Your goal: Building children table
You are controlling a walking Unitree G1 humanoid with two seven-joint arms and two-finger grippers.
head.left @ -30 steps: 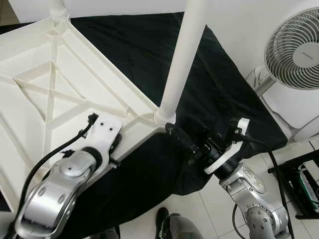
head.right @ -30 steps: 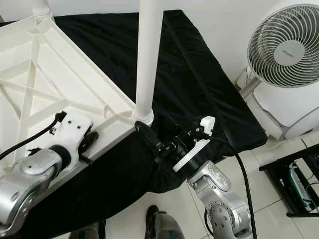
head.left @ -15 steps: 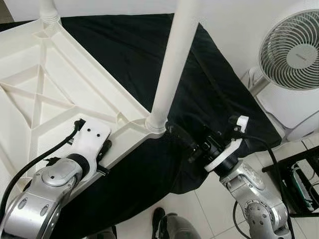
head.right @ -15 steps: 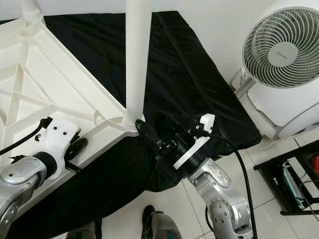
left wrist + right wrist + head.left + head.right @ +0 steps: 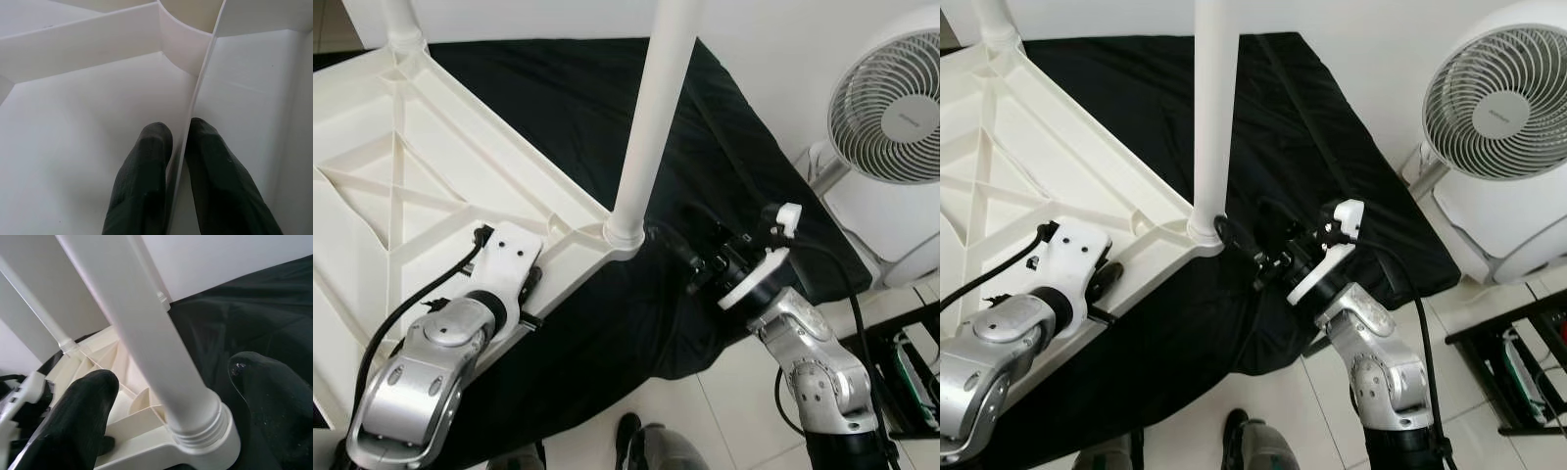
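The white plastic table top lies upside down on a black cloth. A white leg stands upright in the near corner socket. My left gripper is shut on a thin rib of the table's underside, one finger on each side. My right gripper is open at the foot of that leg, its fingers spread to either side of the leg without touching it. A second leg stands in the far corner.
A white fan stands on the floor to the right, beside the cloth's edge. A black rack sits at the lower right. White tile floor runs along the near side. A wall is close behind.
The camera has swung a little. My right gripper has moved a little toward the back at the base of the leg. The left gripper still pinches the rib.
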